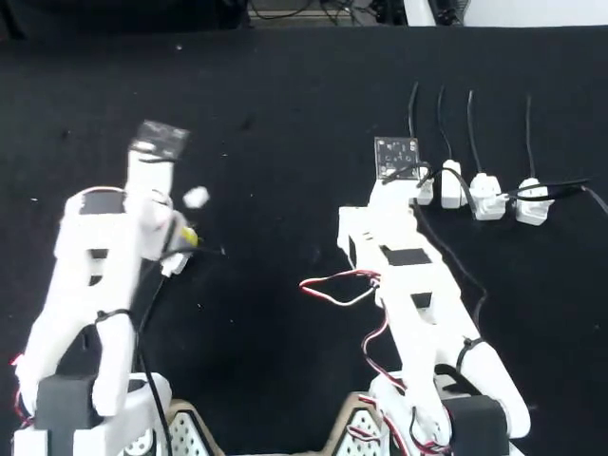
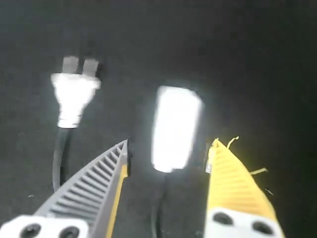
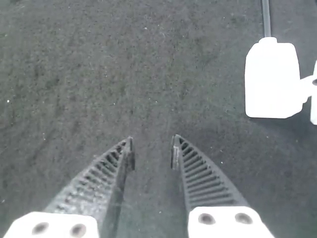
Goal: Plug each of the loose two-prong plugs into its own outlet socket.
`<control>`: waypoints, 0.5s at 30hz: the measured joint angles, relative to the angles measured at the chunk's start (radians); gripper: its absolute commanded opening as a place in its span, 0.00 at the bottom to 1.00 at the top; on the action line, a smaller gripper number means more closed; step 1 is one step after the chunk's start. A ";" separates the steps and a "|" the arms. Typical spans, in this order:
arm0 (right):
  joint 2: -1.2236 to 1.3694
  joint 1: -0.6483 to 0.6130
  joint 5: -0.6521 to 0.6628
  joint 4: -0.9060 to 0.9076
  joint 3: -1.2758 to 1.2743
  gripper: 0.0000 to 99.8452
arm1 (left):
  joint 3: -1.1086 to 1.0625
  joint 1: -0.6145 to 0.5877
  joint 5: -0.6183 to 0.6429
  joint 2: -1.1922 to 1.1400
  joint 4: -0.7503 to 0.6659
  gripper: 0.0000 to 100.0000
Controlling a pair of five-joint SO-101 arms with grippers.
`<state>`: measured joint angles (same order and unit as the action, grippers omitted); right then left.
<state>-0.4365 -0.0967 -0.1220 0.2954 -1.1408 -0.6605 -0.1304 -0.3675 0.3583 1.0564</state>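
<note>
My left hand (image 2: 168, 148) is spread open, its grey and yellow fingers straddling a bright white oblong piece (image 2: 174, 126) with a dark cord trailing from it. I take it for one of the loose plugs, though its prongs are washed out and I cannot tell which way they face. Neither pad looks to be pressing on it yet; the yellow one is the nearer. Just beside it on the black cloth worktop (image 1: 285, 95) lies a white two-prong plug on a black cord (image 2: 74, 94), its prongs pointing away from the hand.

The step in hand, as I judge it, is the pick-up. I want the fingers centred on the piece's sides before closing, so it does not twist toward the yellow pad. I also want the grip set back on the body, leaving the prong end free. I should close slowly and check that the cord is not under a finger.

My right hand (image 3: 152, 144) is empty, fingers slightly parted, over the worktop near a white boxy outlet socket (image 3: 272, 79). In the high view the row of white sockets (image 1: 486, 198) lies well apart from the left arm, so the carry is long and cord drag could turn the plug. I would have the right hand steady a socket, since these blocks look light and will likely slide when pushed.
</note>
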 measured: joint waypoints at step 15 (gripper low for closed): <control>0.000 0.000 0.000 0.000 0.000 0.11 | -0.259 -0.063 0.000 0.003 -0.485 0.26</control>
<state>-0.4365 -0.0967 -0.1220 0.2954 -1.1408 -0.9198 -0.1933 -0.3675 0.3613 0.5715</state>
